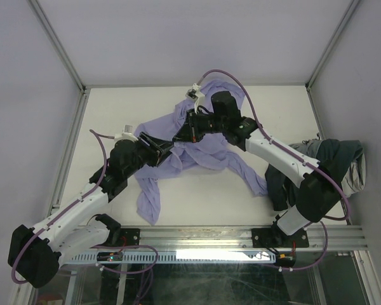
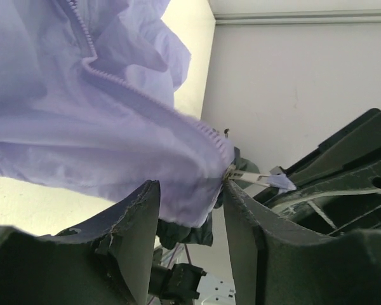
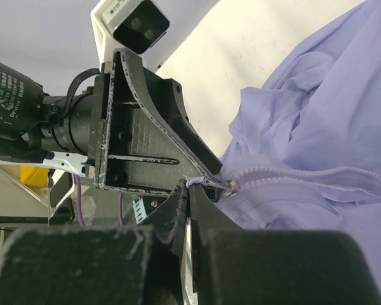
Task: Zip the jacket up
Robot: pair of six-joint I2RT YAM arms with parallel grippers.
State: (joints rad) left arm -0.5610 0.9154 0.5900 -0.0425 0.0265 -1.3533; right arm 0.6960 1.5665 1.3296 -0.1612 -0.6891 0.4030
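The right gripper (image 3: 189,190) fills the bottom of its own wrist view, its two dark fingers pressed nearly together on the zip pull (image 3: 198,182), a thin lavender tab. Just past the fingertips sits the small metal slider (image 3: 230,186), and from it two rows of zip teeth (image 3: 305,175) run off to the right across the wrinkled fabric, drawing apart as they go.

Directly opposite, touching the same spot, is the left gripper (image 2: 190,185). Its wrist view shows both fingers (image 2: 140,235) standing apart with a bunch of lavender cloth between them, so it is not yet clamped on the jacket's edge beside the slider. Above this bunch a line of teeth climbs to the upper left.

In the overhead view the two grippers meet tip to tip near the middle of the table (image 1: 241,203), the left arm reaching in from the lower left and the right arm from the lower right. The jacket (image 1: 225,159) lies crumpled under and around them, one sleeve (image 1: 149,197) trailing toward the near edge and another stretch of cloth running toward the right arm's base. A dark grey-green garment (image 1: 336,159) is bunched at the right side, against the right arm's base and apart from the grippers.
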